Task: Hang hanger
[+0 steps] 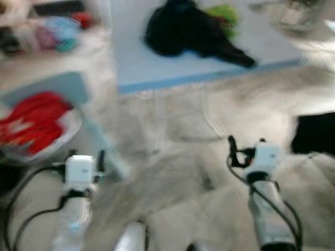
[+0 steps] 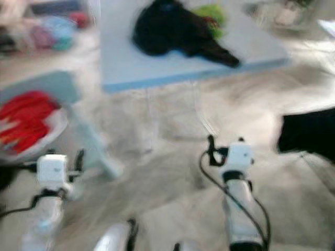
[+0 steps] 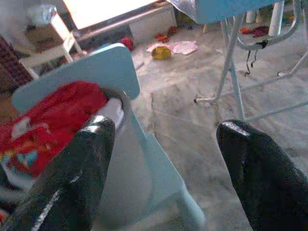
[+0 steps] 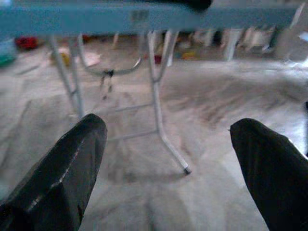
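Observation:
A heap of black clothing (image 1: pixel 188 31) lies on a light blue folding table (image 1: pixel 157 68) ahead, with something green (image 1: pixel 225 13) beside it, too blurred to identify. Both arms are held low over the floor in front of the table. My left gripper (image 3: pixel 163 159) is open, nothing between its fingers, and points at a blue chair (image 3: pixel 96 67). My right gripper (image 4: pixel 168 159) is open and empty too, facing the table's metal legs (image 4: pixel 156 106). The head views are blurred.
Red clothes (image 1: pixel 34 120) fill a pale basket on the blue chair at my left. A black object (image 1: pixel 316 133) sits at the right edge. Shelves with colourful items (image 1: pixel 57 31) stand at the far left. Grey floor stretches between me and the table.

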Robot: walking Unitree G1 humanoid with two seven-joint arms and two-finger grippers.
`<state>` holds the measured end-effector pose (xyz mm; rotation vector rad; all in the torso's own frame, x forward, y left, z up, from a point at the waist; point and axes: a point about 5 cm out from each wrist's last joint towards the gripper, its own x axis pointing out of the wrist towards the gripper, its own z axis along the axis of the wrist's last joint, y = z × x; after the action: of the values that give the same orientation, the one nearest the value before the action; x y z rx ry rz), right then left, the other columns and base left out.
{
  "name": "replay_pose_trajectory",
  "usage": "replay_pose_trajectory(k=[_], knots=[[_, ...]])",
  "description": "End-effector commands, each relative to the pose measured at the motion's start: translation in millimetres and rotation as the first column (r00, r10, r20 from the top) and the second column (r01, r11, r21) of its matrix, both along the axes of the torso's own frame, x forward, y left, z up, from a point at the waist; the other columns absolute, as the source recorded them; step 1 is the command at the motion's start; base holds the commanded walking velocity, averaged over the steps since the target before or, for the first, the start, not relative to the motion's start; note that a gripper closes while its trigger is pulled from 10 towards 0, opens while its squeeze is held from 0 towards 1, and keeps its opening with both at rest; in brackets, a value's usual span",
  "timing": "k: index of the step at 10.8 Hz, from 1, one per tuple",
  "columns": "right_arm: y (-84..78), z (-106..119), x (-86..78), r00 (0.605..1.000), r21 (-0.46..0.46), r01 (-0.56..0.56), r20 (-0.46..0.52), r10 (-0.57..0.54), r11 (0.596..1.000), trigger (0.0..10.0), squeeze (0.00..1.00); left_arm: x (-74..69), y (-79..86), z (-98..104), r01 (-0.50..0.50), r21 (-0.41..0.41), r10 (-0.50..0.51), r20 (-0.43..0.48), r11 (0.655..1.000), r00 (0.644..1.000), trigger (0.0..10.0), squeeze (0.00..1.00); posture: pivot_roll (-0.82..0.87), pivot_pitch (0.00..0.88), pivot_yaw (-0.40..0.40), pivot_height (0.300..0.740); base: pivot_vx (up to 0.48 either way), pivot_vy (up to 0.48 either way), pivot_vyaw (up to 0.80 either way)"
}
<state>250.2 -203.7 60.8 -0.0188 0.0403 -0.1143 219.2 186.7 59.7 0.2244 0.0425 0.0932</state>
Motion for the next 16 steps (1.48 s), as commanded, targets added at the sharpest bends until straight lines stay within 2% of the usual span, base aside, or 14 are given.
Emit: replay_pose_trajectory(k=[1,2,4,6,12,16], knots=[[2.8,3.0,1.0,1.000,0.031,-0.014,0.012,0.014,0.999,10.0,0.00,1.7,-4.1,8.6,0.021,-0.009,-0.020,0.034,1.000,0.999,10.0,0.00,0.06,0.162,-0.035,0.740,0.000,0.000,0.80],[6.8,2.5,2.0,0.999,0.045,-0.042,0.009,0.042,0.998,10.0,0.00,6.2,-11.6,12.7,0.053,-0.108,-0.049,0.040,0.993,0.998,10.0,0.00,0.07,0.164,-0.046,0.740,0.000,0.000,0.54],[7.3,3.9,4.8,0.999,0.045,-0.052,0.008,0.051,0.998,10.0,0.00,8.4,-15.9,16.6,0.069,-0.096,-0.064,0.055,0.993,0.996,10.0,0.00,0.07,0.164,-0.058,0.740,0.000,0.000,0.00],[5.0,5.3,7.5,0.999,0.049,-0.051,0.008,0.050,0.998,10.0,0.00,8.9,-15.0,14.1,0.067,-0.123,-0.064,0.031,0.990,0.997,10.0,0.00,0.07,0.169,-0.060,0.740,0.000,0.000,0.00],[5.1,5.7,6.3,0.998,0.055,-0.065,0.007,0.065,0.996,10.0,0.00,12.5,-17.4,11.8,0.072,-0.146,-0.072,0.006,0.987,0.997,10.0,0.00,0.06,0.172,-0.049,0.740,0.000,0.480,0.00],[5.3,6.6,9.2,0.997,0.055,-0.071,0.010,0.070,0.996,10.0,0.00,15.5,-15.2,11.2,0.069,-0.133,-0.070,-0.001,0.989,0.998,10.0,0.00,0.06,0.164,-0.046,0.740,0.000,0.480,0.00]])
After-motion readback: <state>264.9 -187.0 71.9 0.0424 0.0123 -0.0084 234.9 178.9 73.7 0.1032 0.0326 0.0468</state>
